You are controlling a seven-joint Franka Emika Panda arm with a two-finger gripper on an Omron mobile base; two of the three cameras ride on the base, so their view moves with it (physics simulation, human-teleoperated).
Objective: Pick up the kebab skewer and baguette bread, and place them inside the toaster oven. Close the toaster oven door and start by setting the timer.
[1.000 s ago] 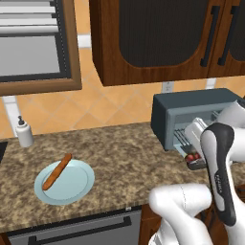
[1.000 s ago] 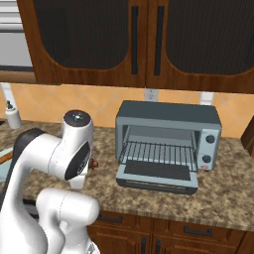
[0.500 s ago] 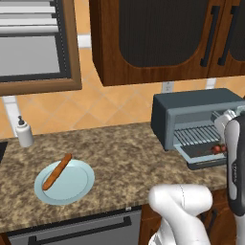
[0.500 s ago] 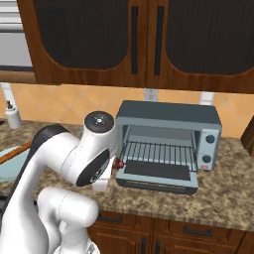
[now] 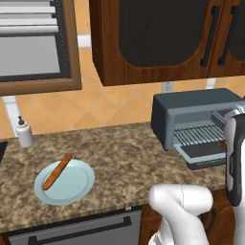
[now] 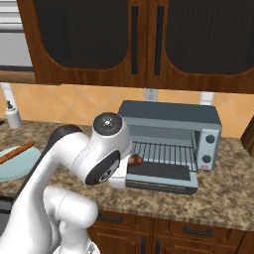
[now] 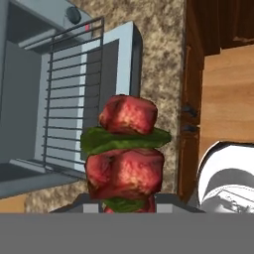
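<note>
Grey-blue toaster oven [image 6: 171,141] open, rack bare; baguette bread [image 5: 57,171] on plate [image 5: 76,185]; hand [image 7: 126,206] clamped on kebab skewer [image 7: 126,154]

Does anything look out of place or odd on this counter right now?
Nothing stands out. The oven door hangs open, the baguette lies on its plate, and the gripper holds the skewer by the rack.

A speckled brown granite countertop [image 5: 119,158] runs beneath dark wooden wall cabinets with black bar handles [image 6: 144,39]. An orange-tan tiled wall [image 5: 95,107] rises behind it, carrying a white wall socket [image 6: 150,94]. A small white soap bottle [image 5: 23,132] stands on the left. Brown wooden drawers [image 6: 173,230] sit below the countertop.
</note>
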